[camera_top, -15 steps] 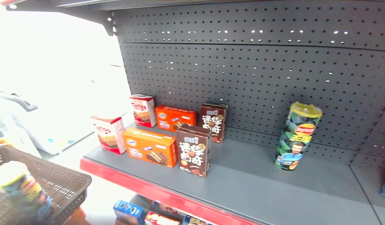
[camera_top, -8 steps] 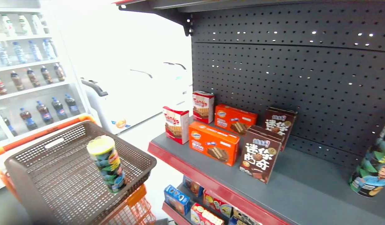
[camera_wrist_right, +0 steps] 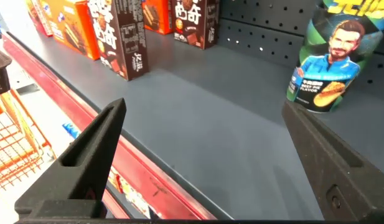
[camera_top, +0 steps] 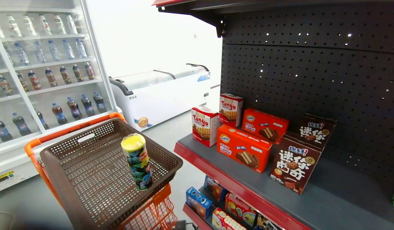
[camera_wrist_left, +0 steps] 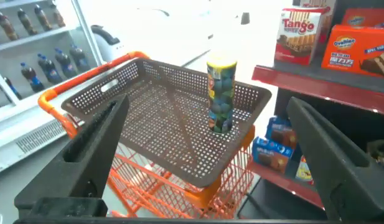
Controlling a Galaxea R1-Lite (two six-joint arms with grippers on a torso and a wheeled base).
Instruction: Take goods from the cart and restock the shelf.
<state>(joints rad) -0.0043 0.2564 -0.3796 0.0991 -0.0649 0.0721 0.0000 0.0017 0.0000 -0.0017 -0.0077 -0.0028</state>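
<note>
Brown basket with one upright can toward its 3 o'clock side.
Left gripper spread wide and empty, right gripper likewise above the shelf; best to advance the left toward 12 o'clock, straddle the can mid-height, close gently.

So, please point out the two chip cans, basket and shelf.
Can in the basket (camera_top: 137,163): head view, middle of its side.
Can on the shelf (camera_wrist_right: 328,59): right wrist view, middle of its label.
</note>
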